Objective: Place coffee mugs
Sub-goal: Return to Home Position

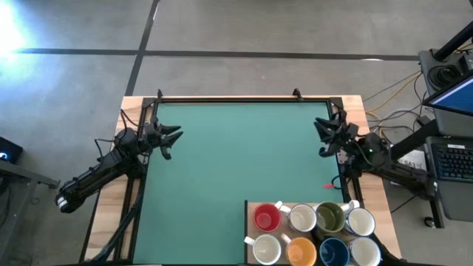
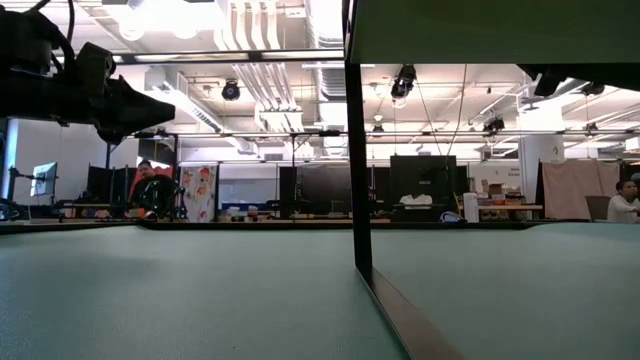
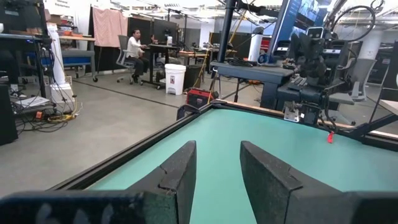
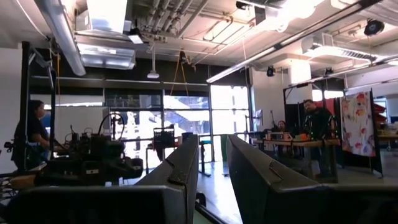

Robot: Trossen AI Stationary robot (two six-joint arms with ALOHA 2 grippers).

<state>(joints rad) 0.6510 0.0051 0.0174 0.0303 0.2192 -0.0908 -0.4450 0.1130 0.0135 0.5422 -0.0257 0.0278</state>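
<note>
Several coffee mugs stand upright in two rows at the table's near right corner, on a brown board (image 1: 249,214). Among them are a red one (image 1: 267,218), an orange one (image 1: 301,251), a dark blue one (image 1: 334,253), one with an olive-green inside (image 1: 329,216) and white ones (image 1: 360,221). My left gripper (image 1: 171,139) hovers at the green mat's left edge, open and holding nothing (image 3: 217,180). My right gripper (image 1: 324,137) hovers at the mat's right edge, far from the mugs. It is open, holds nothing and tips upward (image 4: 212,171).
The green mat (image 1: 236,162) lies inside a dark frame (image 1: 229,99). A small red bit (image 1: 329,186) lies on the mat near its right edge. Cables and a laptop (image 1: 452,159) sit beyond the table's right side. People are at desks in the room behind.
</note>
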